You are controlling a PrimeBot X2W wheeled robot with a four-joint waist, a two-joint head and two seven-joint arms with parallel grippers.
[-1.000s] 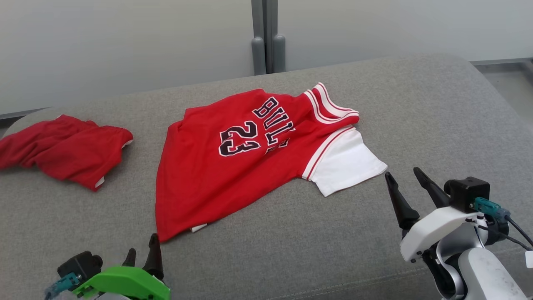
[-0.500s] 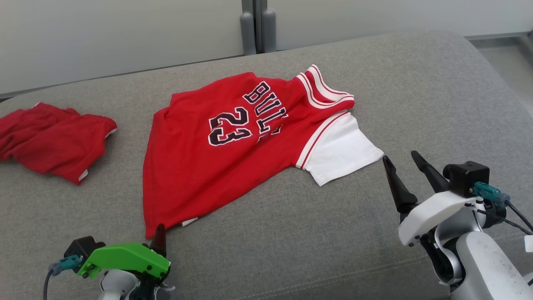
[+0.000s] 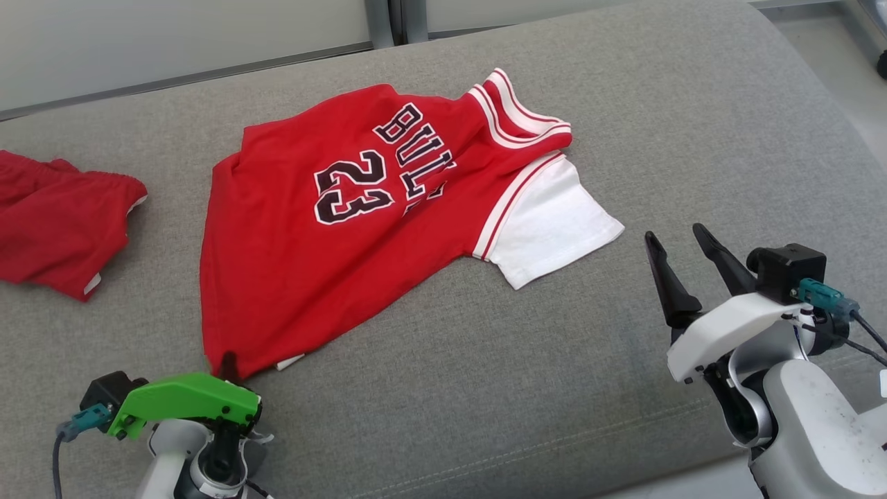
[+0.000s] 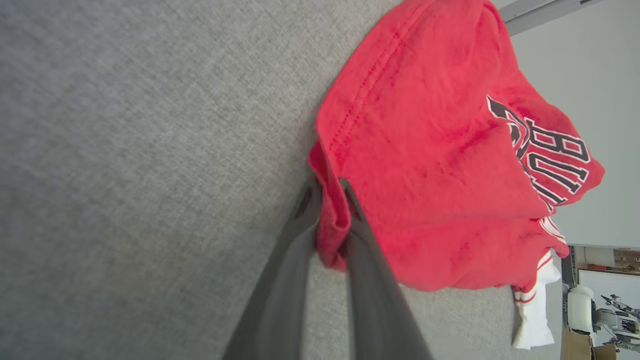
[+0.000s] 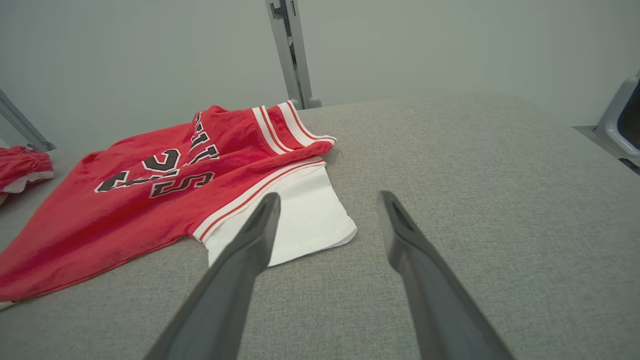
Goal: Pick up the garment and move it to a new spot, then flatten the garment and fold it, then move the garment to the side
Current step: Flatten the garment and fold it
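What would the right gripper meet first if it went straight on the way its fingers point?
Probably nothing close: the right gripper, open, points over bare grey cushion, just right of the white sleeve of the jersey. Its height is unclear, so one finger might brush the sleeve's edge.

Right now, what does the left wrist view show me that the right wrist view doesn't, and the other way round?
Left wrist view: the left hand pinching the hem corner of the red jersey, with cloth bunched between its fingers.
Right wrist view: the right hand open, nothing between its fingers, pointing over the cushion beside the white sleeve. A second red garment lies at the far left.
Both: the jersey's black lettering, the white sleeve and the grey cushion.
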